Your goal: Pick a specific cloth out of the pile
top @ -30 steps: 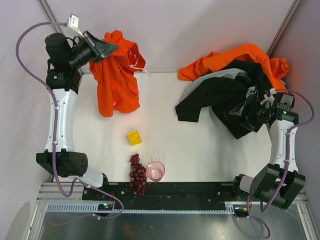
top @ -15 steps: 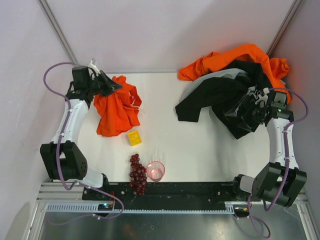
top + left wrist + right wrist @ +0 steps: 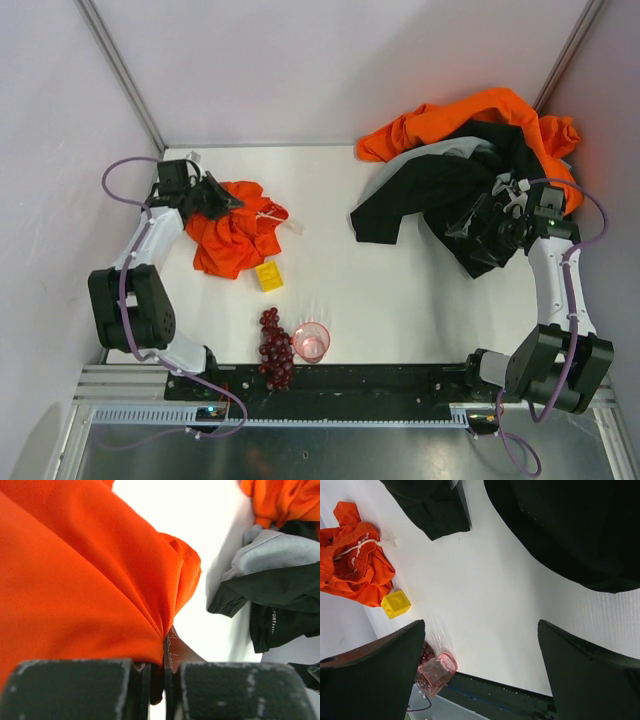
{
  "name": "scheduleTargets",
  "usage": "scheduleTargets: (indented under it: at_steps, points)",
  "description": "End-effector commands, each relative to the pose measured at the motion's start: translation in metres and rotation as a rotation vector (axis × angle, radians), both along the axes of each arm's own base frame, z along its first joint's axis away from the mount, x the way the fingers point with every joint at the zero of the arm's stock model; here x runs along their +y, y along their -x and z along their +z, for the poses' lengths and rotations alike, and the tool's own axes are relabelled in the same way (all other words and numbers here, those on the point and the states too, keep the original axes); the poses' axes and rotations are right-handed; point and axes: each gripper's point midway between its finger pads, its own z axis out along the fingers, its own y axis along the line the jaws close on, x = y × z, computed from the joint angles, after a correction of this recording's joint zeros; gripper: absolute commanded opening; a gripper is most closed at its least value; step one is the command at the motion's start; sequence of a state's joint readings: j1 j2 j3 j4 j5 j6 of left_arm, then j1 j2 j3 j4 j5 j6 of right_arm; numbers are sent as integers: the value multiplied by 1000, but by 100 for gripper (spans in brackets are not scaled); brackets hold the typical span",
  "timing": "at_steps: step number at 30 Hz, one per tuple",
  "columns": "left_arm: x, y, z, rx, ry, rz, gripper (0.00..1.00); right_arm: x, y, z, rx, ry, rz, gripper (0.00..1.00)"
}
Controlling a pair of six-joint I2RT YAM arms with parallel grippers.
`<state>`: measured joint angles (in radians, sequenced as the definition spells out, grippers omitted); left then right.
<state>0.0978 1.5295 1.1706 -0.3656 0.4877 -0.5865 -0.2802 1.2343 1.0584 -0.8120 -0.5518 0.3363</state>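
The small orange-red cloth [image 3: 235, 238] with a thin white cord lies bunched on the table at the left. My left gripper [image 3: 218, 197] is shut on its far edge, and the fabric [image 3: 85, 580] covers about the left half of the left wrist view, pinched between the fingers. The cloth also shows in the right wrist view [image 3: 355, 570]. The pile [image 3: 470, 160] of a large bright orange, a black and a light grey garment lies at the back right. My right gripper [image 3: 478, 228] is open and empty over the black garment's near edge [image 3: 560, 525].
A yellow block [image 3: 268, 275] lies just near of the cloth. A bunch of dark red grapes [image 3: 274, 347] and a pink cup [image 3: 312, 341] sit by the table's front edge. Walls close in the left, back and right sides.
My left gripper has come down and nearer with the cloth, which now lies crumpled on the table instead of hanging. My right gripper has shifted slightly over the black garment.
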Motion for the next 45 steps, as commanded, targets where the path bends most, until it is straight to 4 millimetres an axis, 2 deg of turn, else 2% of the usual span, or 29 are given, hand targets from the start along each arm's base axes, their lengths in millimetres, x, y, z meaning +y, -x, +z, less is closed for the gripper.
scheduleTargets:
  at_steps: [1,19,25,31,38,42,45]
  points:
    - [12,-3,-28,55,-3,60,1,0,-4,4,-34,20,1,99]
    - [17,28,-151,390,21,169,1,2,1,-4,-22,29,8,99]
    - [19,40,-177,459,6,183,1,2,1,-6,-19,31,9,99]
    - [19,44,-184,478,-2,183,1,3,2,-7,-17,30,11,99]
    - [19,40,-173,443,-2,178,1,4,3,-6,-20,31,15,99]
    - [19,39,-159,400,-3,169,9,6,4,-7,-17,31,17,99]
    - [18,39,-146,363,-3,161,19,8,4,-8,-15,29,20,99]
